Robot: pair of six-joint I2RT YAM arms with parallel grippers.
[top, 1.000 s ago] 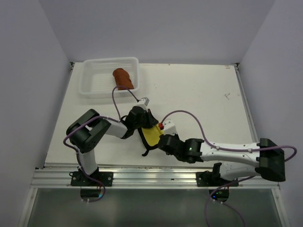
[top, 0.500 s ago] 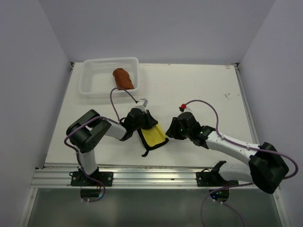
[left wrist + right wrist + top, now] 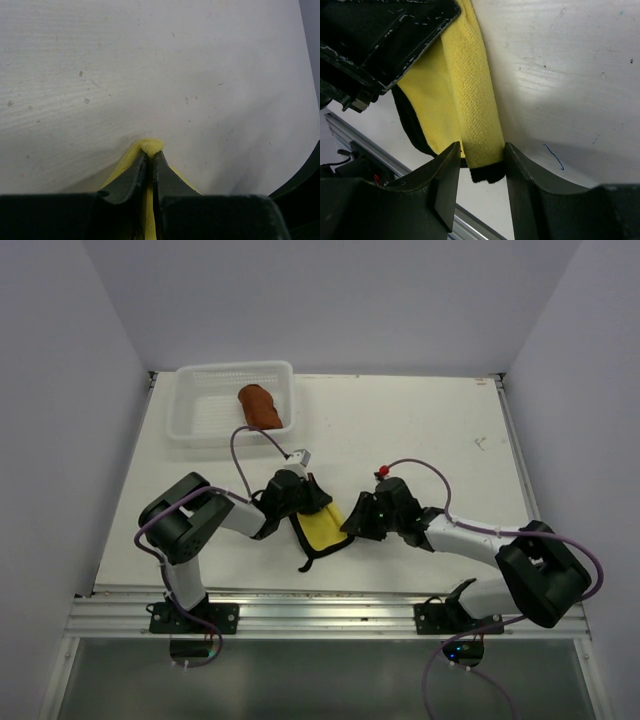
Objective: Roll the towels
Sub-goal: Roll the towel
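Left claw (image 3: 150, 154): clenched on a fold of the yellow towel (image 3: 322, 528).
Right claw (image 3: 480, 150): released, jaws astride that towel's dark-hemmed end.
Towel's place: on the bench (image 3: 430, 430), between both claws.
Rust-brown towel (image 3: 260, 406): rolled, in the white basket (image 3: 232, 370).

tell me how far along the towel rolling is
Done: the brown towel looks rolled and lies in the basket. In hand: the yellow towel lies partly folded on the table, with the left gripper shut on one edge and the right gripper open astride its folded side. Left: the yellow towel is not yet a roll.
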